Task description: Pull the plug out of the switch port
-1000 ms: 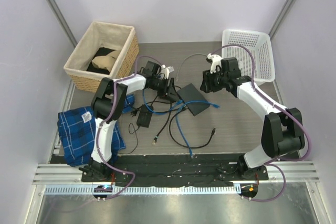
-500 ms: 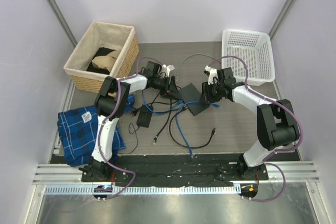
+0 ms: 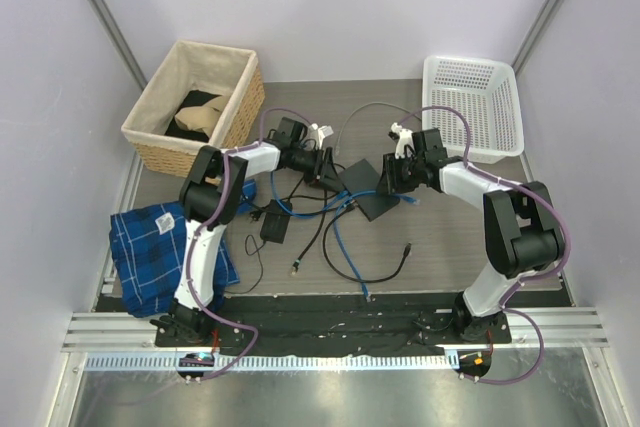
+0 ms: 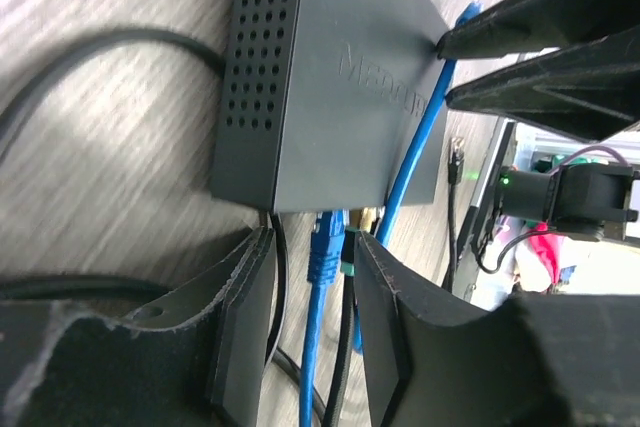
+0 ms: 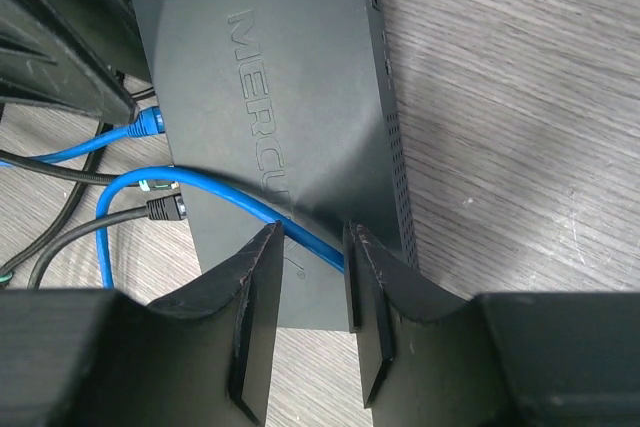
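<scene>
The black switch (image 3: 362, 190) lies mid-table with blue and black cables plugged into its near-left side. My left gripper (image 3: 325, 175) sits at that socket side. In the left wrist view it (image 4: 313, 252) is open, its jaws either side of a blue plug (image 4: 325, 242) seated in the switch (image 4: 330, 67), with gaps on both sides. A black plug with a green tip (image 4: 350, 262) sits beside it. My right gripper (image 3: 392, 179) is over the switch's right end. In the right wrist view it (image 5: 312, 237) is open above the switch top (image 5: 290, 97), a blue cable (image 5: 250, 205) running between its jaws.
A wicker basket (image 3: 195, 107) stands at the back left and a white plastic basket (image 3: 475, 107) at the back right. A blue plaid cloth (image 3: 160, 247) lies at the left. A small black power adapter (image 3: 274, 226) lies to the left of the switch, and loose cables (image 3: 345, 247) lie in front of the switch.
My right gripper has moved down and left onto the switch's right end. My left gripper has stayed at the socket side.
</scene>
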Controlling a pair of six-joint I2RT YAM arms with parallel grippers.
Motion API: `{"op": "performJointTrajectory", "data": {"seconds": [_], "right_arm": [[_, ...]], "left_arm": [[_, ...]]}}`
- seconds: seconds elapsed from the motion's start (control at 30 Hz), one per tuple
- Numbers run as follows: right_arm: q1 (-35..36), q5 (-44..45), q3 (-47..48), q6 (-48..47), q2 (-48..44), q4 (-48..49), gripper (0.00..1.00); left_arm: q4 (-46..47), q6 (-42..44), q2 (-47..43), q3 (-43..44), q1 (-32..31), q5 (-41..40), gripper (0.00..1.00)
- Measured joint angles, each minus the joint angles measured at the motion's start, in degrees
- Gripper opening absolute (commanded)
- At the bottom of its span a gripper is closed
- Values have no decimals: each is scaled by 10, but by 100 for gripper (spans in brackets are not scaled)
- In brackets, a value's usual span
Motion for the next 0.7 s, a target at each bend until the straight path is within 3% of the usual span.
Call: {"op": "performJointTrajectory", "data": {"seconds": [0.2, 0.37, 0.7], "right_arm": [[0, -3, 0, -13, 1, -5, 26], [0, -4, -24, -47, -27, -31, 29], [0, 5, -95, -77, -80, -83, 33]], "left_arm": [[-7, 9, -51, -52, 0, -42, 41], [-9, 18, -93, -81, 0, -55, 42], [-24, 18, -82, -75, -1, -62, 40]]}}
